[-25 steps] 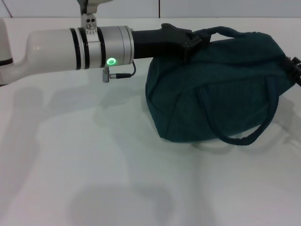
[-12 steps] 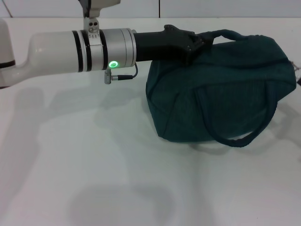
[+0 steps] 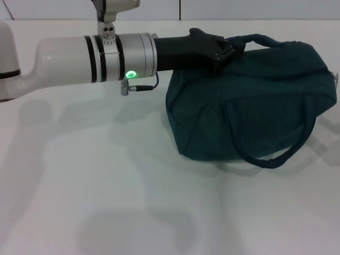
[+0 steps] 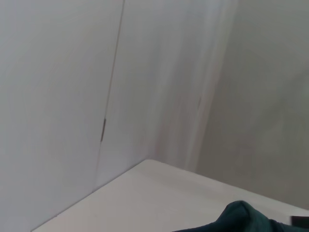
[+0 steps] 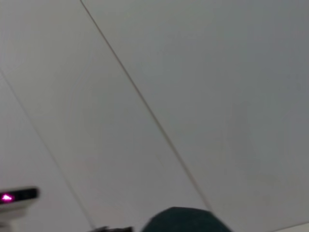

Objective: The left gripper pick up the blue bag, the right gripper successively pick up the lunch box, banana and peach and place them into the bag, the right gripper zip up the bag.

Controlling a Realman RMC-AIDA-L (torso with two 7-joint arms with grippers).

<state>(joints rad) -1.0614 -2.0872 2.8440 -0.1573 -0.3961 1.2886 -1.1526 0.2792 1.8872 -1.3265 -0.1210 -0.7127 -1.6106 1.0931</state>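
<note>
The blue bag is a dark teal fabric bag resting on the white table, right of centre in the head view, bulging and closed along its top. My left gripper reaches in from the left and is shut on the bag's top edge by the upper handle. The lower handle droops toward the table. A corner of the bag shows in the left wrist view and in the right wrist view. The lunch box, banana and peach are hidden. My right gripper is out of view past the right edge.
The white table spreads to the left of and in front of the bag. My left forearm spans the upper left above the table, with a green light on it. A pale wall rises behind the table.
The dark right gripper at the bag's right end has drawn away out of the frame. My left arm has shifted slightly right, and the bag's right side has settled.
</note>
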